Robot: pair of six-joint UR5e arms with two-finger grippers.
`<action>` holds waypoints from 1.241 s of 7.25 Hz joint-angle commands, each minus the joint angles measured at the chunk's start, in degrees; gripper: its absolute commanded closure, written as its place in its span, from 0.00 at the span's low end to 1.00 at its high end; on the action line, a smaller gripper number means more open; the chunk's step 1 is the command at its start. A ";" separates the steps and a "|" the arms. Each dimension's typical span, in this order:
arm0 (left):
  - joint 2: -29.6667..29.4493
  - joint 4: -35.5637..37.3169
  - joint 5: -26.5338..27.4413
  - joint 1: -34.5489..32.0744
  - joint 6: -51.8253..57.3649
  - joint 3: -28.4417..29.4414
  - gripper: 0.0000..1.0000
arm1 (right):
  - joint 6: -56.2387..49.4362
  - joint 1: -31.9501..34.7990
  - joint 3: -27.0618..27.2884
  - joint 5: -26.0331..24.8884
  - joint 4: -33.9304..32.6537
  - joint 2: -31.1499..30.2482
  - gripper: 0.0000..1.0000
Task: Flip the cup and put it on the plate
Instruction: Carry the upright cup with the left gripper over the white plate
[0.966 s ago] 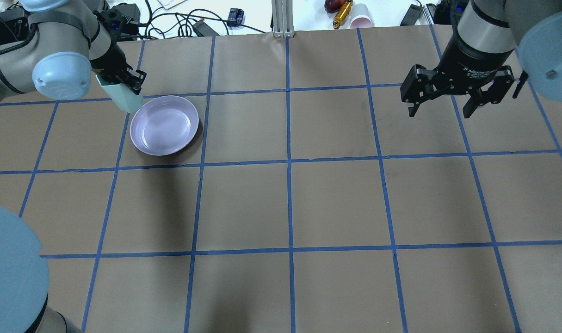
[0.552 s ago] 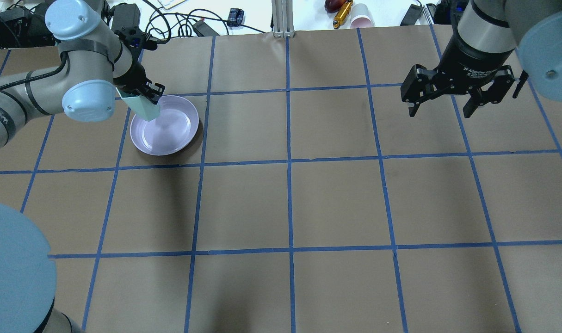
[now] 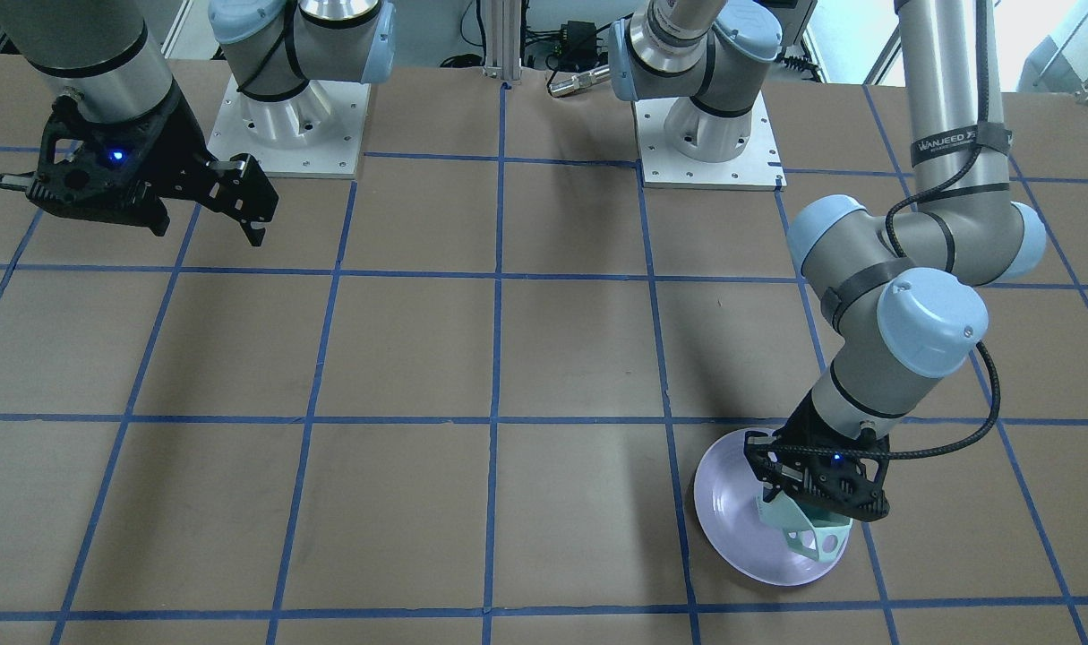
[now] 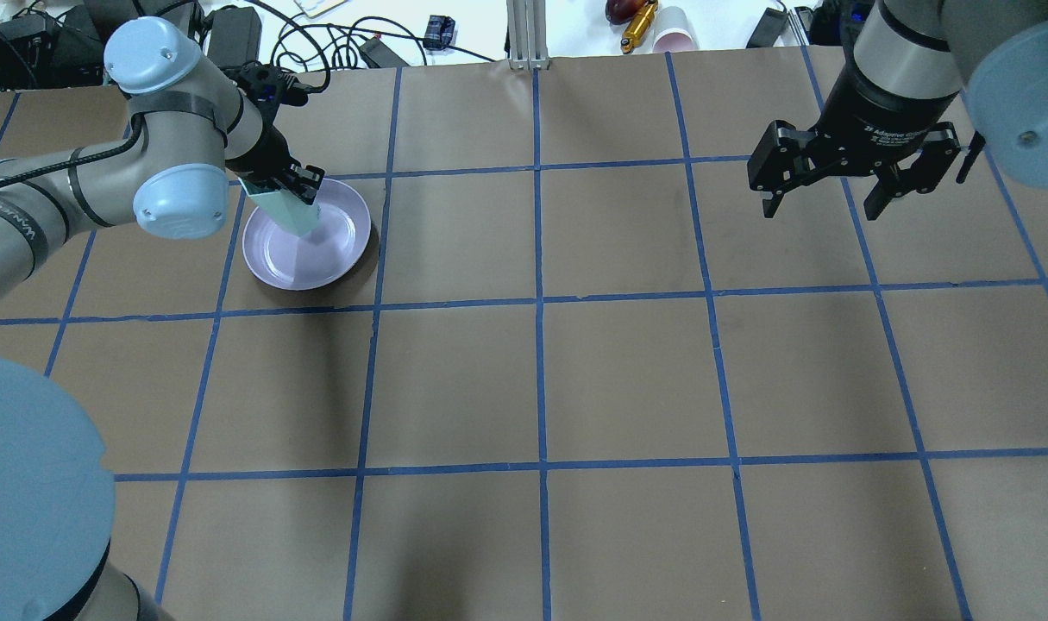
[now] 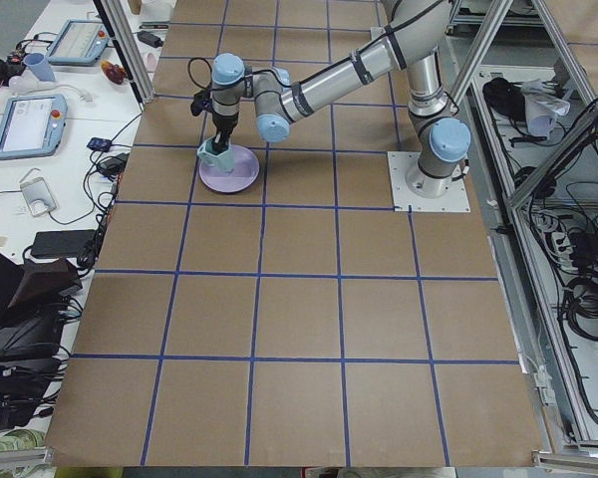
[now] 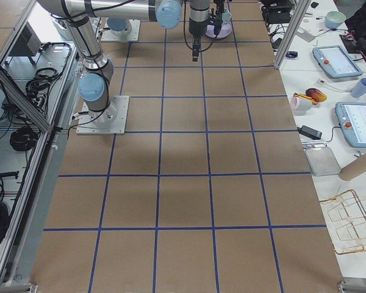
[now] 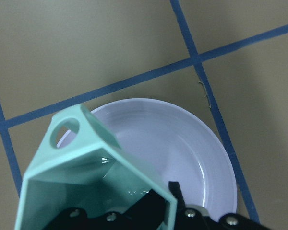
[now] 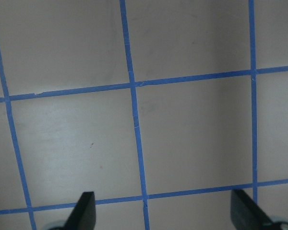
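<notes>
My left gripper (image 4: 292, 188) is shut on the mint-green cup (image 4: 286, 212) and holds it tilted over the far-left part of the lavender plate (image 4: 329, 254). In the front-facing view the cup (image 3: 808, 533) hangs below the left gripper (image 3: 817, 497) over the plate (image 3: 732, 520), its open-frame handle toward the camera. In the left wrist view the cup (image 7: 86, 177) fills the lower left, with the plate (image 7: 182, 148) beneath. My right gripper (image 4: 825, 203) is open and empty, hovering far to the right; its fingertips (image 8: 86, 211) show over bare table.
The brown table (image 4: 541, 379) carries a blue tape grid. Cables, a pink paper cup (image 4: 674, 30) and small items lie beyond the far edge. The arm bases (image 3: 709, 134) stand at the robot's side of the table.
My left gripper has carried the cup to the right, from beside the plate's left rim to over the plate. The right arm has not moved.
</notes>
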 commanded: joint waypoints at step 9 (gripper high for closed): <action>3.99 -6.64 0.49 -0.62 -7.35 -0.20 0.00 | 0.00 0.00 0.00 0.00 0.00 0.00 0.00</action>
